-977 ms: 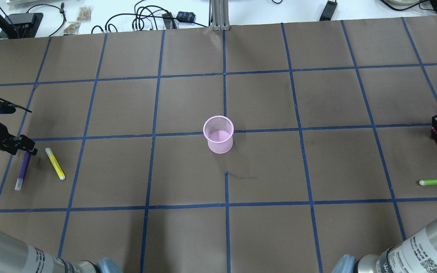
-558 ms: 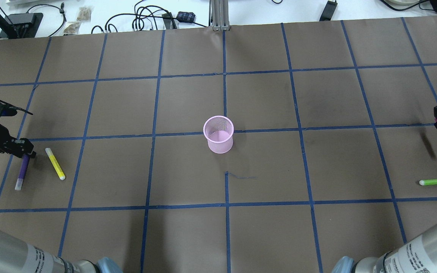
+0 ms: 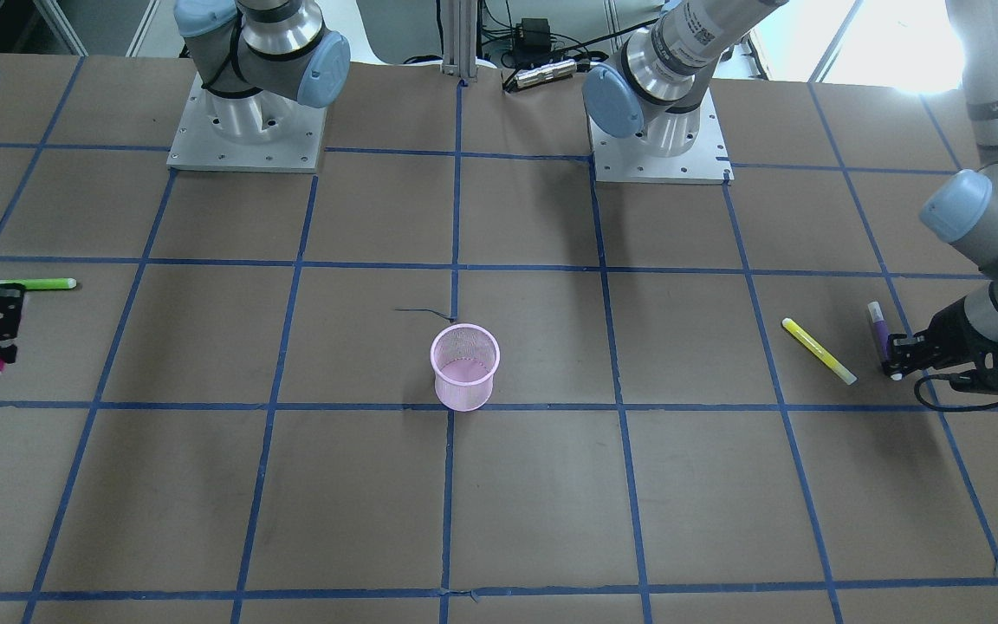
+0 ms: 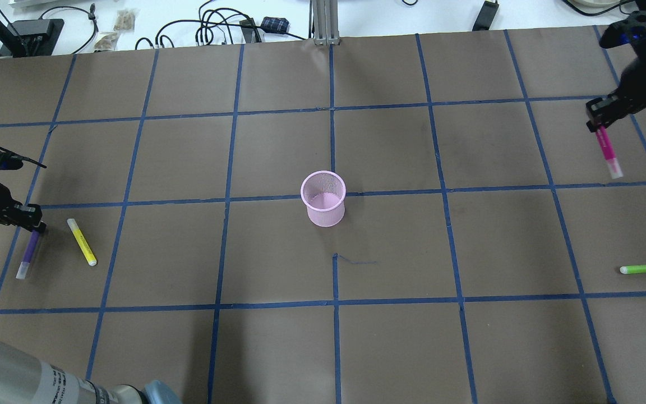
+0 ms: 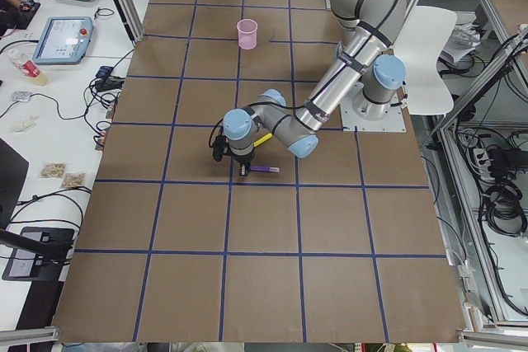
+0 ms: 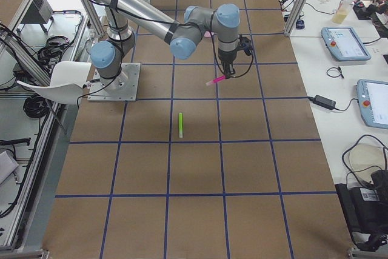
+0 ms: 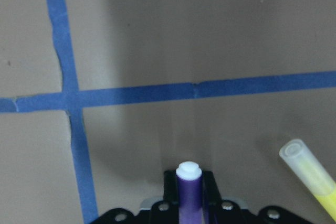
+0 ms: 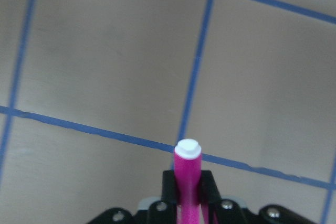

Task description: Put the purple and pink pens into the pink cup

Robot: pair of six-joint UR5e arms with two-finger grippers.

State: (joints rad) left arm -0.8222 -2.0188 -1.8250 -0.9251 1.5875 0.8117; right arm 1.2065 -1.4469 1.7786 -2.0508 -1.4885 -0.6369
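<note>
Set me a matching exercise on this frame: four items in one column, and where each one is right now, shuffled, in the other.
1. pink pen
2. purple pen
3. yellow pen
4. cup

A. upright and empty in the middle of the table
B. held in the left gripper
C. lying loose on the table
D. held in the right gripper, off the table

Pairs: 1-D, 2-B, 3-C, 4-A
</note>
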